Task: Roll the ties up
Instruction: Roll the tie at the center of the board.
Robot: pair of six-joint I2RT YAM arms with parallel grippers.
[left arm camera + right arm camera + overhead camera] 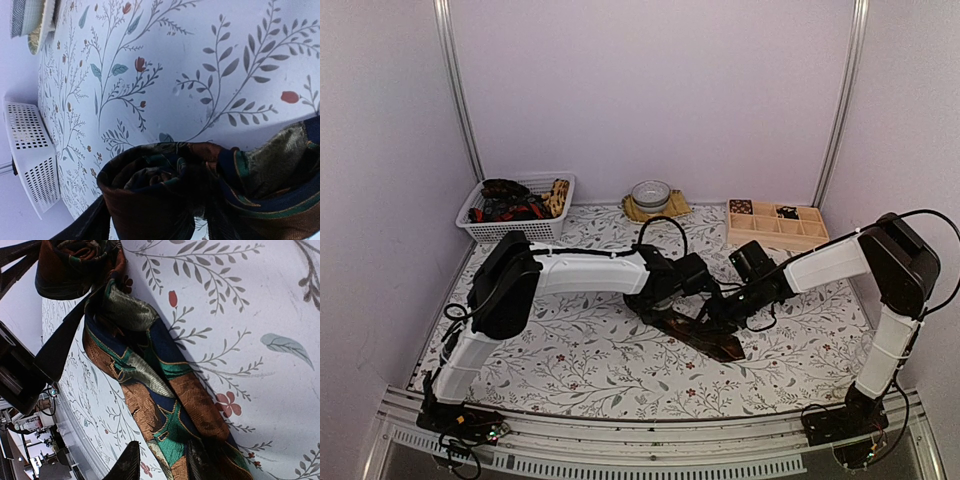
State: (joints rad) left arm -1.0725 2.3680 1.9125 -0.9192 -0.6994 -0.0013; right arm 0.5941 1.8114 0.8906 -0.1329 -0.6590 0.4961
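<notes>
Right gripper (pixel 164 452), bottom edge of its wrist view, looks open over the tie (pixel 150 385), fingers standing apart. The tie's lying below and right of the center of the overhead frame. Its rolled end (pixel 150 190) sits top left, between the left gripper (pixel 710 298) fingers. Can't tell if those are squeezing or loose.
</notes>
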